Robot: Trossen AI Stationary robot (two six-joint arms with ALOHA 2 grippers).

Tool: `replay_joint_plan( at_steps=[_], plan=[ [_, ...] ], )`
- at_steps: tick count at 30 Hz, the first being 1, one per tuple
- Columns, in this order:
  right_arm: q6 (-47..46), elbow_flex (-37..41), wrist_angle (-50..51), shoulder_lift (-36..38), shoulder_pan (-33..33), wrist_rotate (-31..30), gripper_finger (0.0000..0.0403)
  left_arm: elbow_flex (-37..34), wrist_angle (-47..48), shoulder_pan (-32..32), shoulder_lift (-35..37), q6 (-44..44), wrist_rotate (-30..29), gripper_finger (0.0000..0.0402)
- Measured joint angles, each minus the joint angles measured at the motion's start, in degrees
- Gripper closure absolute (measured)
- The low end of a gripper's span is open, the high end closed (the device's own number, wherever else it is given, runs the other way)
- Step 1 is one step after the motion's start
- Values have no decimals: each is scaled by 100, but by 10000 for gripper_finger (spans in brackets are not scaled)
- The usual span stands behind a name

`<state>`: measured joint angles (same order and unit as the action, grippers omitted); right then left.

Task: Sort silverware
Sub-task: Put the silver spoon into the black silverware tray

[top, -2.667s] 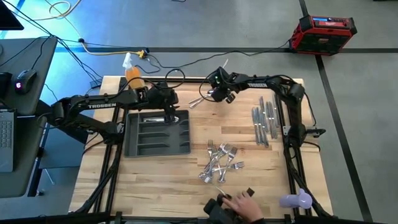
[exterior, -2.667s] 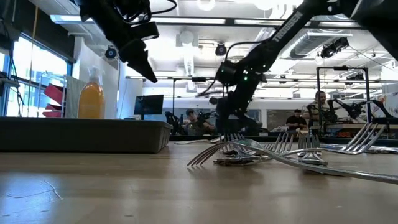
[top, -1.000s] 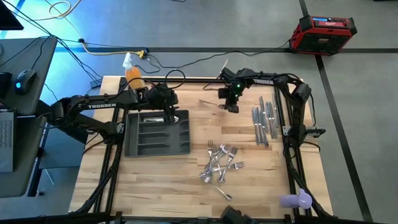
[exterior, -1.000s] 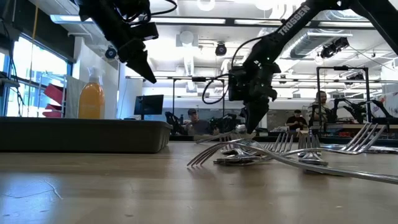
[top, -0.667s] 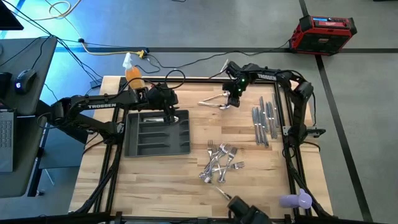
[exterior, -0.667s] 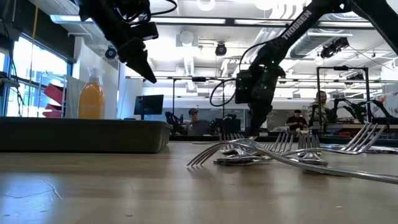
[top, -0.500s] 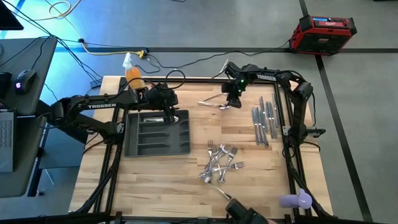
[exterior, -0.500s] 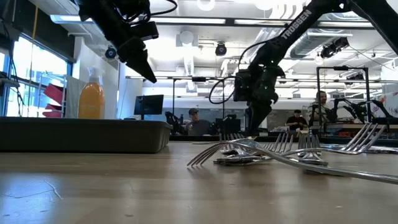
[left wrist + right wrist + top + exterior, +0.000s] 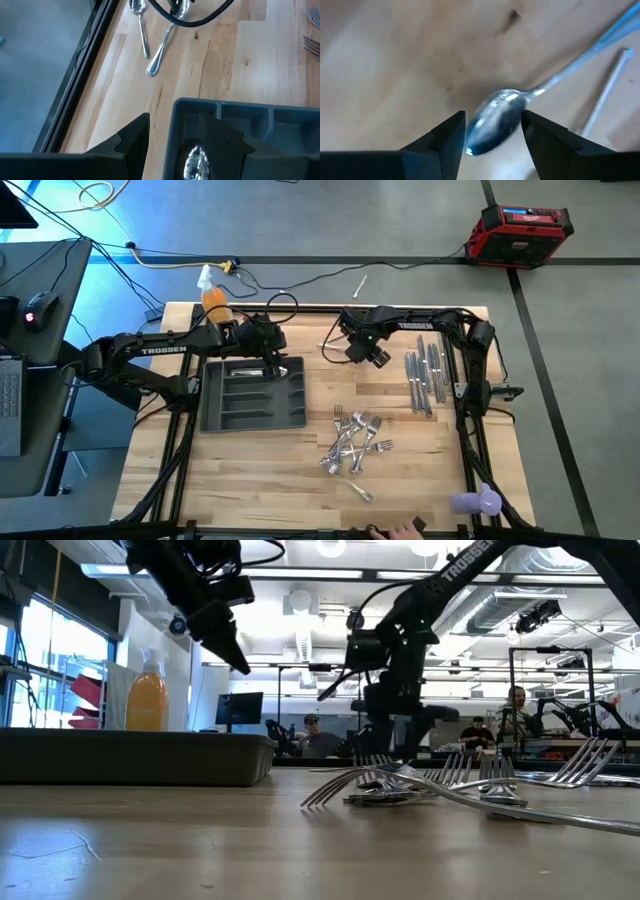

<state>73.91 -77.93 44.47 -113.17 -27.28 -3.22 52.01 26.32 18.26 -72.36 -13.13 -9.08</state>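
High view: right claw [image 9: 372, 352] at the far-middle of the tabletop [image 9: 260, 470], spoons [image 9: 333, 338] just beside it toward the left arm. Knives [image 9: 424, 378] in a row on the right, forks [image 9: 355, 442] heaped in the centre, tray [image 9: 252, 397] left.

Low view: left claw [image 9: 232, 652] hangs above the tray.

Left wrist: left claw open, empty, over the tray's end; one spoon [image 9: 195, 161] already in it.

Right wrist: fingers [image 9: 451, 136] parted, nothing held; spoon bowl [image 9: 495, 119] sits between them, handle running away diagonally. Right arm is much nearer; prob. needs to close across the bowl or neck.
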Motion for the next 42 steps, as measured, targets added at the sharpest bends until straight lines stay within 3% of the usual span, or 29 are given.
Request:
replay_joint_plan(
  at_steps=[11,16,22,29,33,37,42],
  plan=[
    [5,2,-124,-250,-73,-291,231,-127,-26,2,0,-3,0,250],
    [-372,2,-296,-356,-130,-488,281,-262,-106,2,0,-13,0,250],
    [-970,-2,-405,-376,-260,-959,386,-260,-224,2,1,-50,-2,250],
    [-1744,-7,-374,-352,-381,-923,401,-258,-206,2,2,-46,-2,250],
    [-2026,-57,-98,-240,-422,55,402,-258,-215,2,2,-46,-2,250],
    [-2506,-286,659,-181,-603,1864,402,-258,-232,2,2,-157,226,250],
    [-3264,-525,1344,-157,-962,4159,402,-258,-828,-153,-1,-1125,531,250]
  ],
)
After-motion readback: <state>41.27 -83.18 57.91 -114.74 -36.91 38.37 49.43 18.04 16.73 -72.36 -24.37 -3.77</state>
